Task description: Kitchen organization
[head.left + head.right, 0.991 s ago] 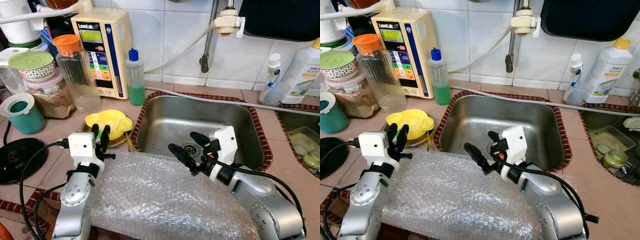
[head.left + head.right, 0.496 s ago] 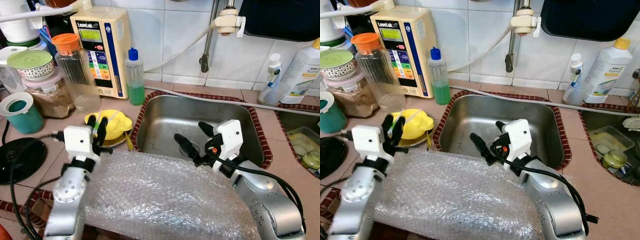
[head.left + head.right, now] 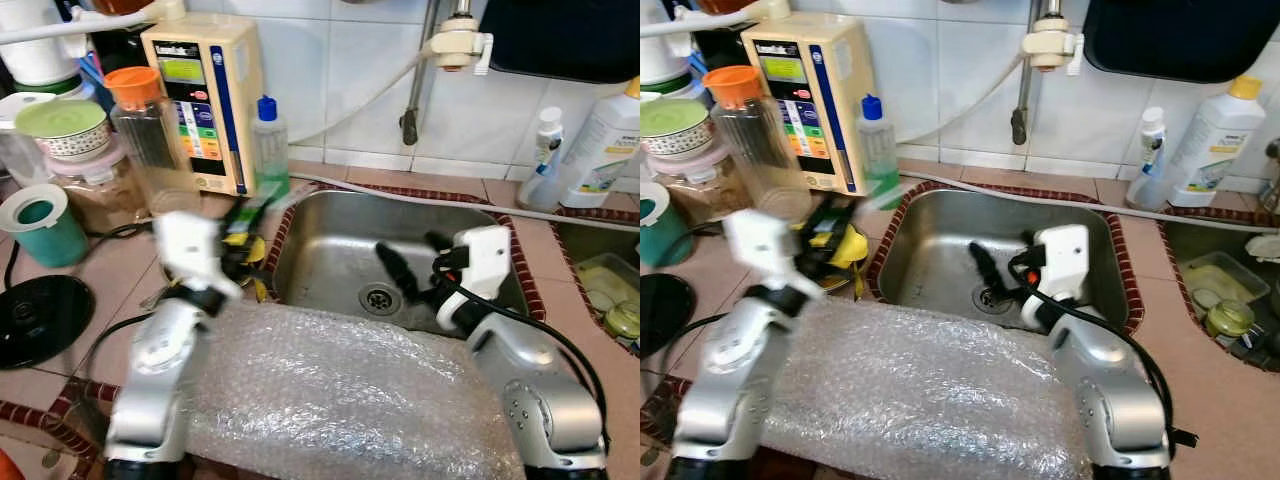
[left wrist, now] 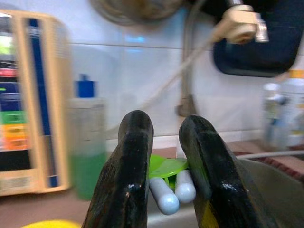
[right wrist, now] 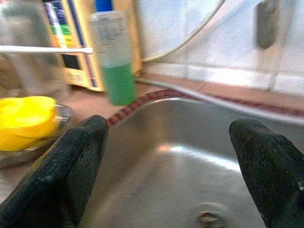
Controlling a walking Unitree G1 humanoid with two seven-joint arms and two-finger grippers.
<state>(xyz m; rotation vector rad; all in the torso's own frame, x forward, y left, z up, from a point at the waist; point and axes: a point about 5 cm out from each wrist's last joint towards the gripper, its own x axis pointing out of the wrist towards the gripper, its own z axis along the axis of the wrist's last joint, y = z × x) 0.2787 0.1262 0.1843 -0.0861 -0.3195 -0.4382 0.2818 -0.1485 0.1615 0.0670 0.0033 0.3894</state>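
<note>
Left hand [image 4: 164, 156]: green utensil [image 4: 166, 167] with pale handles is being gripped beside sink [image 3: 330, 250]
Right hand [image 5: 175, 156]: is being held wide over sink

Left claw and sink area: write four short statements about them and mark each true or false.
1. The left claw grips green utensils with pale handles. True.
2. The right claw is shut on a sponge. False: it is open and holds nothing, hovering over the sink.
3. Bubble wrap lies on the counter's front edge, between the two arms. True.
4. The bottle of green liquid lies inside the sink. False: it stands upright on the counter beside the cream appliance.
</note>
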